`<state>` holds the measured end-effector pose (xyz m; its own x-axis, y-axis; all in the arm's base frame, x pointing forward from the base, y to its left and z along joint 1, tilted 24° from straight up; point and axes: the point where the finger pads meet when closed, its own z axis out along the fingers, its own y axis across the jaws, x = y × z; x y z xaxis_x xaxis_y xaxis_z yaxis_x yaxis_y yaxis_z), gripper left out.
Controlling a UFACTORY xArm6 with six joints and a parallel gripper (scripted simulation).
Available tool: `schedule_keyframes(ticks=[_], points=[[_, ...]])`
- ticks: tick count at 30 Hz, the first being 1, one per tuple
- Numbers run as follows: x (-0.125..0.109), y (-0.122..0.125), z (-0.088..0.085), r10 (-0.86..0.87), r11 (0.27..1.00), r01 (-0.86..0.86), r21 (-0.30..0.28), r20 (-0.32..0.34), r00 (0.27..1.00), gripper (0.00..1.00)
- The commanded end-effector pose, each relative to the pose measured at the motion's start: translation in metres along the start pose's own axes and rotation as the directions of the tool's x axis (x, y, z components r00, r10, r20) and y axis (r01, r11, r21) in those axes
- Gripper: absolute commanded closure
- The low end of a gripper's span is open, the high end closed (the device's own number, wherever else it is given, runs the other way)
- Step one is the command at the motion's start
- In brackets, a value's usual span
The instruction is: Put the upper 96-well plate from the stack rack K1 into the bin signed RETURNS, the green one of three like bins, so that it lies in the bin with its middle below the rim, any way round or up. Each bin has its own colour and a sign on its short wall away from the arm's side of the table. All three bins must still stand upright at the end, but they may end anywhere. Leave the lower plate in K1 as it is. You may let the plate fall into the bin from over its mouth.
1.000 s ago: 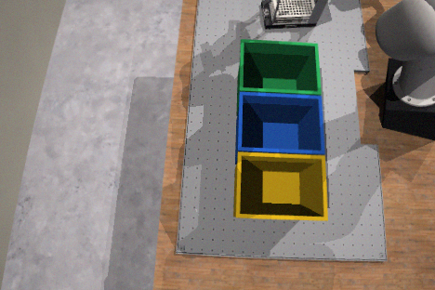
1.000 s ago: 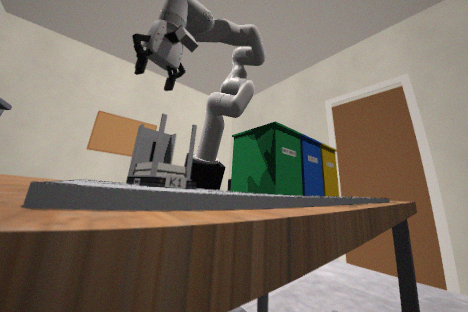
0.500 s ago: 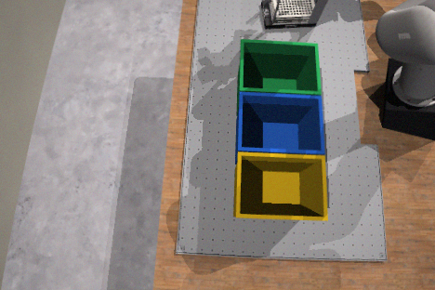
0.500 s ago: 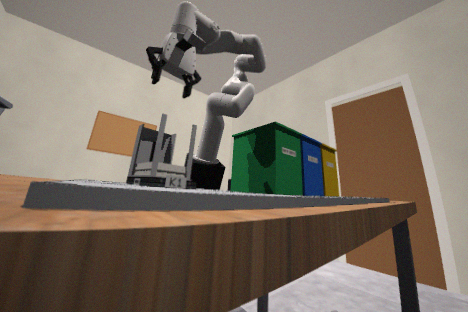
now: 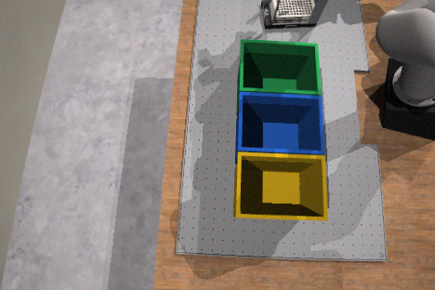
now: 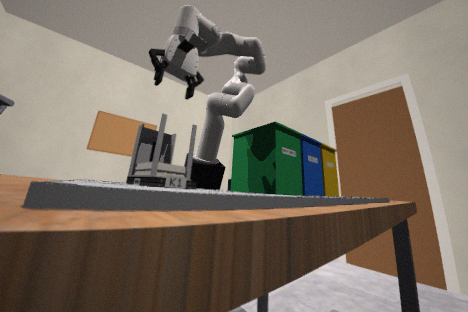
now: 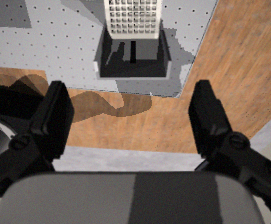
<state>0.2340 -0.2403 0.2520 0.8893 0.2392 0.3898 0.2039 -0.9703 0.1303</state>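
Exterior view has the gripper (image 6: 176,76) high in the air above rack K1 (image 6: 161,156), well apart from it, fingers spread to full width w/ nothing between them. Arm (image 6: 226,98) rises from a dark base (image 6: 209,174) behind the rack and folds back over itself near the ceiling. K1 sits on the grey perforated board (image 6: 150,199), label visible on its front. Top view: upper 96-well plate (image 5: 294,6) lies in the rack betw. the posts, white grid of wells facing up; lower plate can't be made out beneath it. Rack is at the far end of the board, just beyond the green bin (image 5: 280,66). Three bins stand upright in a row, touching or nearly so: green, then blue bin (image 5: 280,122), then yellow bin (image 5: 281,185). Green bin's inside shows only its floor and walls. In exterior view each bin carries a small sign on its short wall, text too small to read. Wrist view looks down past both black fingers, wide apart, at the wooden table (image 7: 226,70) edge and the board's corner; the plate's well grid shows at top centre, rack frame dark below it. Plate is ahead of the fingers, not betw. them. A brown door (image 6: 385,180) is at right in exterior view.
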Motion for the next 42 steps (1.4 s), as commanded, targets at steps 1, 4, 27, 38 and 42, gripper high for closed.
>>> schedule_keyframes(ticks=[1,4,27,38,42], points=[[0.001,0.001,-0.001,-0.001,1.000,0.001,-0.003,-0.001,1.000,0.00],[0.001,0.001,0.004,-0.001,1.000,0.001,-0.003,-0.001,1.000,0.00],[0.001,0.001,0.039,-0.001,1.000,0.001,-0.003,-0.002,1.000,0.00],[0.001,0.001,0.054,-0.001,1.000,0.001,-0.003,-0.002,1.000,0.00],[0.001,0.001,0.061,-0.001,1.000,0.001,-0.003,-0.002,1.000,0.00]])
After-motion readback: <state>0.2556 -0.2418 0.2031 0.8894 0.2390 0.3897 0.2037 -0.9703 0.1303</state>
